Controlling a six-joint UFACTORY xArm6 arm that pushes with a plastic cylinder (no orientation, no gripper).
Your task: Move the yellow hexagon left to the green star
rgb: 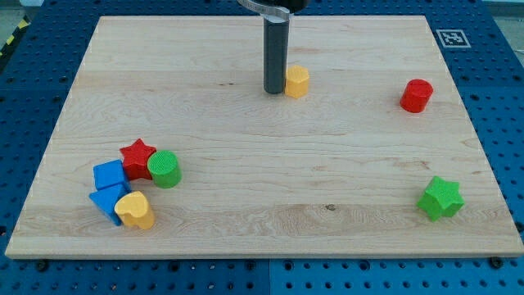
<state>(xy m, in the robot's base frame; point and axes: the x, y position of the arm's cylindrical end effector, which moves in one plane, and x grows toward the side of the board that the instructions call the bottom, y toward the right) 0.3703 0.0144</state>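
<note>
yellow hexagon (296, 81) sits top-centre of the wooden board (246, 205), touching my tip (274, 92) on its left side. No claw here, just a bare rod, holding nothing. green star (441, 198) well apart at lower right; red cylinder (417, 95) at right.

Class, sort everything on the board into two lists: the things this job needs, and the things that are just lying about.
Needed: yellow hexagon; green star; my tip, touching the hexagon's left side in the view.

Lying about: red cylinder; red star; green cylinder; blue cube; blue block; yellow heart.
</note>
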